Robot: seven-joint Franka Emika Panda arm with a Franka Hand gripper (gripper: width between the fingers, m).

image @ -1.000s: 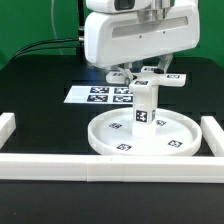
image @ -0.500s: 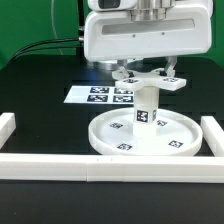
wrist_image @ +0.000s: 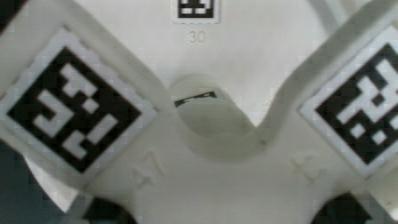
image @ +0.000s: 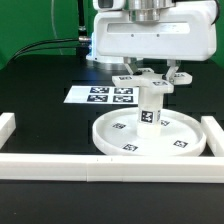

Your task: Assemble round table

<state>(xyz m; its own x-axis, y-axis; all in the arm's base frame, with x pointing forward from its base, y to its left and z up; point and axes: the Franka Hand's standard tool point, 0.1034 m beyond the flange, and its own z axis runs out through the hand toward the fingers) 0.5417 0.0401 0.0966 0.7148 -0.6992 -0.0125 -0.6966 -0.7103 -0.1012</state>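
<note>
You see the white tagged cross (image: 152, 80) atop the post (image: 150, 108), upright at disc (image: 145, 135) centre. Gripper (image: 153, 73) clenched on cross; since 0.5 s ago cross rotated, arm shifted.

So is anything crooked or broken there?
Nothing looks broken. The post stands upright on the middle of the round disc, and the cross-shaped piece sits on top of it under the end effector. The cross looks a little turned, though the end effector hides part of it.

Smooth, seemingly plastic white disc (image: 143, 138), post (image: 149, 108) and cross-shaped piece (image: 148, 81); matt black table (image: 45, 118).
</note>
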